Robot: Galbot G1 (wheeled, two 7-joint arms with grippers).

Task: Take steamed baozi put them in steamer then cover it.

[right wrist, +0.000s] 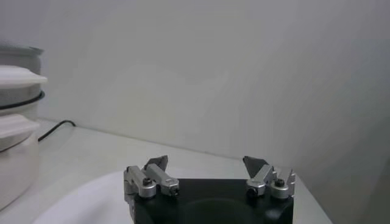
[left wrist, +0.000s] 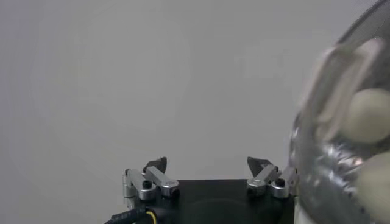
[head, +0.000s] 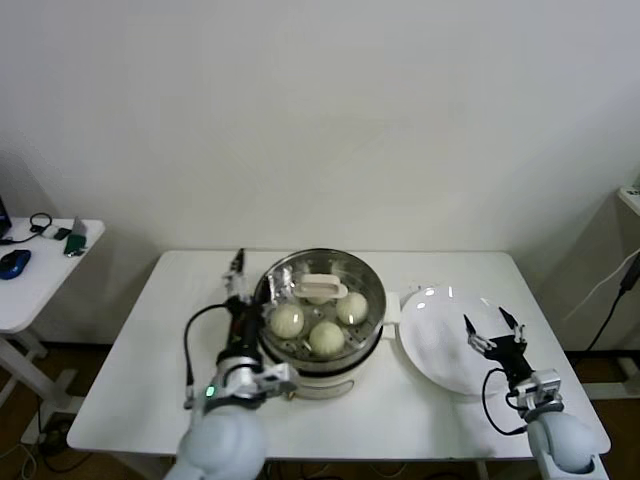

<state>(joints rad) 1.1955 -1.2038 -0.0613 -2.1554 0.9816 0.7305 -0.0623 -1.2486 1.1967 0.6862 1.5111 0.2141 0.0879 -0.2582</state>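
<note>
The steamer (head: 300,375), a shiny steel pot on a white base, stands mid-table. The glass cover rests on top, its cream bar handle (head: 320,289) level. Through the glass I see four pale baozi (head: 288,320), (head: 326,338), (head: 351,307). My left gripper (head: 250,274) moves high above the table by the pot's left side, open and empty. In the left wrist view the left gripper (left wrist: 208,164) is spread wide, with the cover handle (left wrist: 341,79) and a baozi (left wrist: 372,115) close beside it. My right gripper (head: 492,330) hovers open over the white plate (head: 430,345), holding nothing; the right wrist view shows the gripper (right wrist: 207,163) empty too.
The bare white plate (right wrist: 79,201) lies right of the steamer (right wrist: 15,122). A small side table (head: 40,275) with a mouse and cables stands far left. A black cable trails behind the steamer. The white table's front edge is near both arms.
</note>
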